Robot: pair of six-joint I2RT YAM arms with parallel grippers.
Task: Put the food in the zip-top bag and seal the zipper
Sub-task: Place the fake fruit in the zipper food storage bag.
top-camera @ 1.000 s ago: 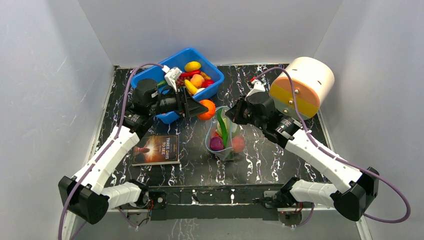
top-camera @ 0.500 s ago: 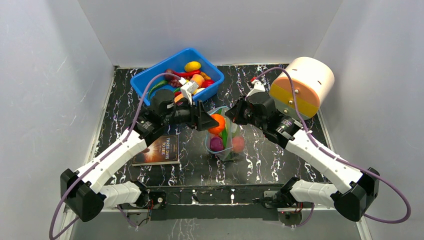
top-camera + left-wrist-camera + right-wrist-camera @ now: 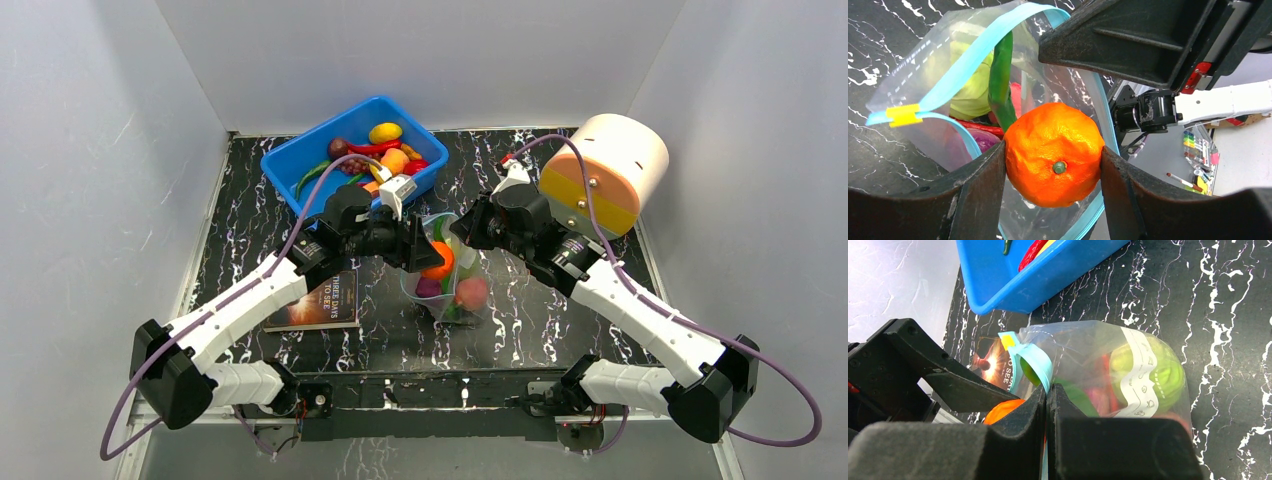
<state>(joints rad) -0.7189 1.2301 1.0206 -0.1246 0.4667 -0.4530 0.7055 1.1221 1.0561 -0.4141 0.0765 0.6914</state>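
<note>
My left gripper [image 3: 1053,170] has its fingers spread about halfway and holds the orange [image 3: 1048,140] by its sides, stem end facing the wrist camera. The orange sits right at the open mouth of the zip-top bag [image 3: 1098,355]. The zipper [image 3: 973,55] curves past it at 10 o'clock and again at 4 o'clock.

My right gripper [image 3: 1047,395] is pinched fully closed on the zipper at the bag's rim and holds the mouth up. Inside the bag I see a green bean [image 3: 1000,80], a purple onion [image 3: 983,140], a cabbage [image 3: 1143,365] and a peach [image 3: 472,292].

The bag stands mid-counter [image 3: 540,320]. From it, the blue bin [image 3: 300,160] of remaining food lies at 11 o'clock, a book [image 3: 318,300] at 9 o'clock and a cream-and-orange drum [image 3: 605,170] at 2 o'clock.
</note>
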